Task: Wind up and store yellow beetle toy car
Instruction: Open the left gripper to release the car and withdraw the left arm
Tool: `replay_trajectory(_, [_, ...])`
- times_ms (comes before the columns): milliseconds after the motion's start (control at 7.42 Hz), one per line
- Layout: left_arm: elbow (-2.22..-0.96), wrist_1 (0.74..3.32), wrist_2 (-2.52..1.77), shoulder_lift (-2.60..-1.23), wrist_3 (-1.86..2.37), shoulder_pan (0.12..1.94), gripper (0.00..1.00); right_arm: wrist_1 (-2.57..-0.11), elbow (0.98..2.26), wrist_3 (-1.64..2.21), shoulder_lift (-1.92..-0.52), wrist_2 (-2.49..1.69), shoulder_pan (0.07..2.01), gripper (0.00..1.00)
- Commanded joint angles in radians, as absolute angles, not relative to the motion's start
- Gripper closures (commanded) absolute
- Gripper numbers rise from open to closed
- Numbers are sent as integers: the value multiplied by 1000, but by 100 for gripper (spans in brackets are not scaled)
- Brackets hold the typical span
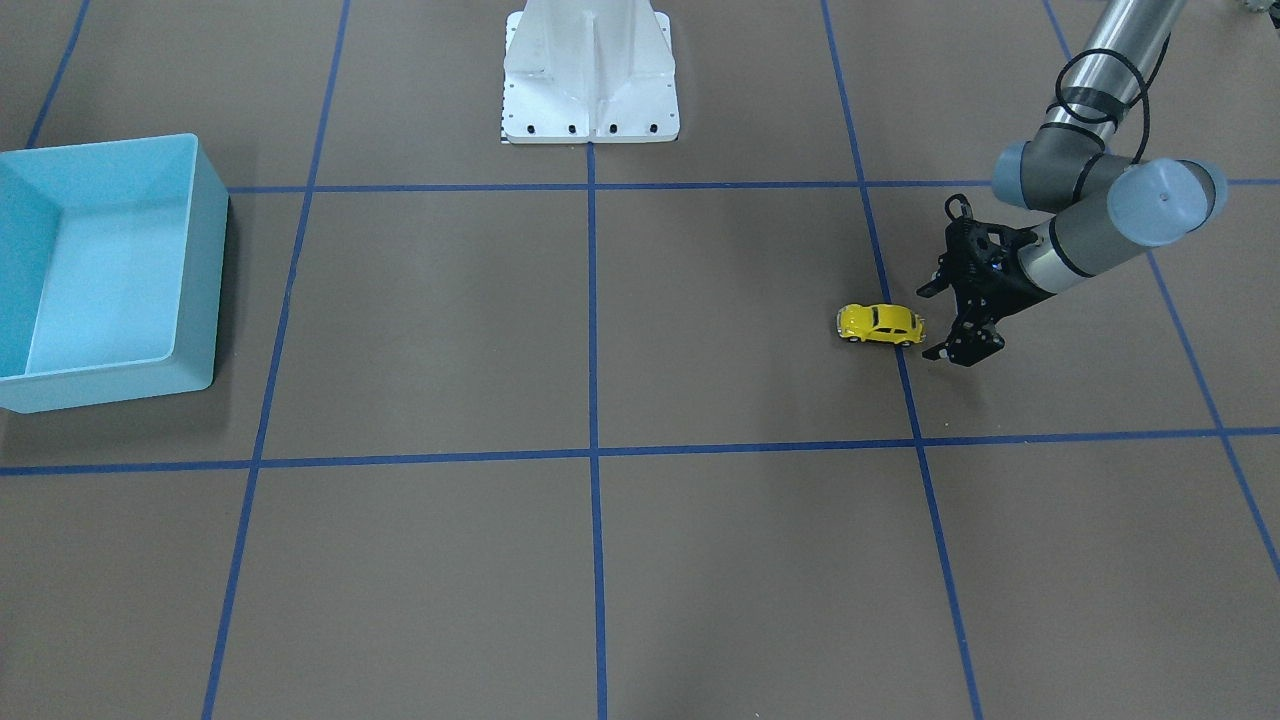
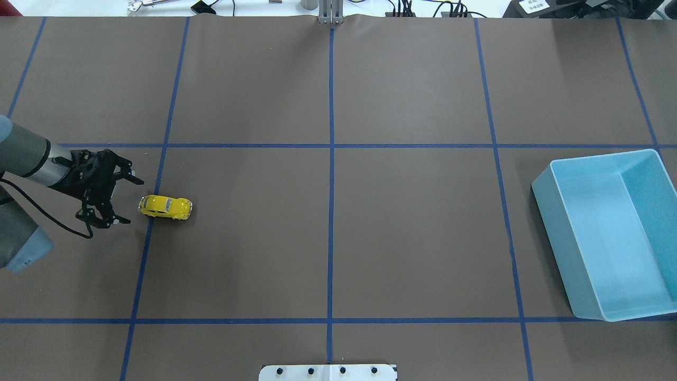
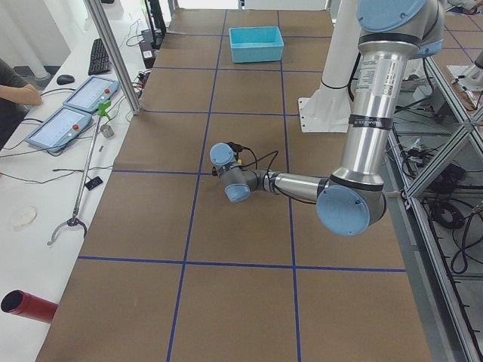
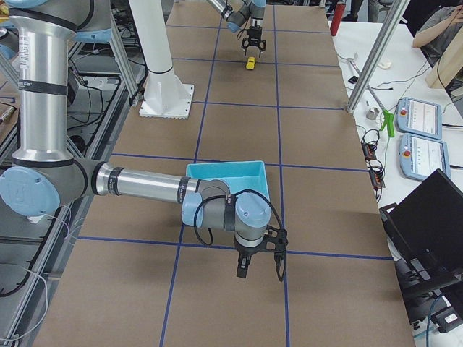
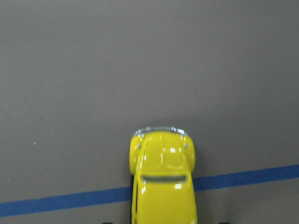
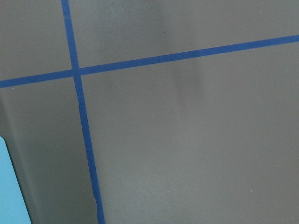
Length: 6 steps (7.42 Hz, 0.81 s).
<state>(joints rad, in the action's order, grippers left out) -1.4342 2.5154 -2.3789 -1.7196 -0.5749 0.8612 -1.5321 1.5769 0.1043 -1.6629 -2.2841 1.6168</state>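
The yellow beetle toy car [image 2: 165, 207] stands on its wheels on the brown table, across a blue tape line; it also shows in the front view [image 1: 880, 323] and fills the lower middle of the left wrist view [image 5: 162, 182]. My left gripper [image 2: 133, 201] is open and empty, low over the table, its fingertips level with the car's near end and spread wider than the car [image 1: 928, 323]. My right gripper [image 4: 259, 264] shows only in the right side view, near the light blue bin [image 2: 550, 211]; it is open.
The bin [image 1: 195, 290] is empty, far across the table from the car; its corner shows in the right wrist view [image 6: 9, 186]. The white robot base [image 1: 590, 80] stands at the table's middle edge. An operators' bench with tablets [image 3: 75, 105] runs along the far side.
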Motion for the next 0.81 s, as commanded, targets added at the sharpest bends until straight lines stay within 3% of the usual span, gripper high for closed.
replay_trajectory(0, [-1434, 2516, -2381, -1720, -578, 868, 0, -1532, 1577, 104, -1663, -2284, 1617, 0])
replay_trajectory(674, [-1453, 2467, -2422, -1710, -571, 995, 0, -1532, 1575, 104, -1663, -2284, 1617, 0])
